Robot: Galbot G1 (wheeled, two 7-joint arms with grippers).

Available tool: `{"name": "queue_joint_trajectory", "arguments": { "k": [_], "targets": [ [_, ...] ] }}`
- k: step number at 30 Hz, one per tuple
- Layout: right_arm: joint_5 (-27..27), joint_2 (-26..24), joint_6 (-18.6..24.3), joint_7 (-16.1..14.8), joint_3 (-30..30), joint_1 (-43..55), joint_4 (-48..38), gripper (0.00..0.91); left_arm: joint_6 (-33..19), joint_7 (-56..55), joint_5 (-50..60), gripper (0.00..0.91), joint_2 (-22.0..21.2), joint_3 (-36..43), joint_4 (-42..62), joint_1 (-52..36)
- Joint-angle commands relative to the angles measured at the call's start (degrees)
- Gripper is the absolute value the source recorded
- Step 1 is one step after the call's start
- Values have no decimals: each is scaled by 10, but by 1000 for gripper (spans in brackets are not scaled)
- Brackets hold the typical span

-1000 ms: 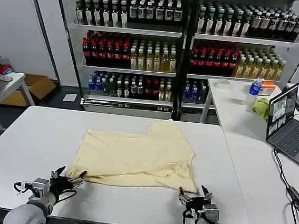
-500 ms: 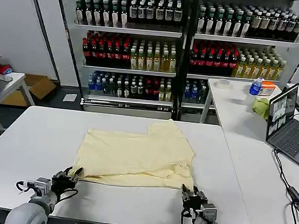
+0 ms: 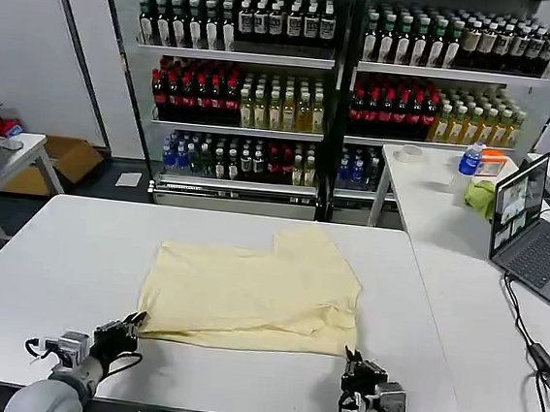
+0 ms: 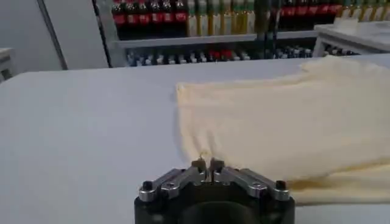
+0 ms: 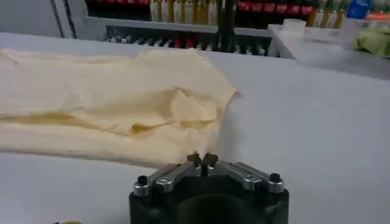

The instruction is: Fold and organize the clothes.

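The shirt [image 3: 251,299] lies folded and flat at the middle of the white surface [image 3: 66,254], one sleeve flap poking out toward 1 o'clock. At its 7 o'clock corner the left gripper [image 3: 125,331] has its jaws clenched on the hem [image 4: 205,159]. At its 5 o'clock corner the right gripper [image 3: 357,368] pinches the hem with jaws clenched likewise. A laptop [image 3: 535,236] sits on the neighbouring surface at 3 o'clock.

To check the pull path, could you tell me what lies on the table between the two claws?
Head view: only the T-shirt's near hem and bare white table lie between left claw and right claw.
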Motion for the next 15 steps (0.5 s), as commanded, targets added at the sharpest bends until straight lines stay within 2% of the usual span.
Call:
{"name": "queue_joint_trajectory", "arguments": {
  "k": [1, 10, 15],
  "targets": [
    [-13, -5, 6, -3, 9, -87, 65, 0, 0, 0, -1, 20, -3, -11, -41, 43],
    [-44, -21, 19, -8, 31, -201, 129, 0, 0, 0, 10, 10, -19, -48, -123, 137],
    [-47, -33, 17, -8, 44, -220, 138, 0, 0, 0, 27, 10, -28, -58, -143, 181]
  ]
}}
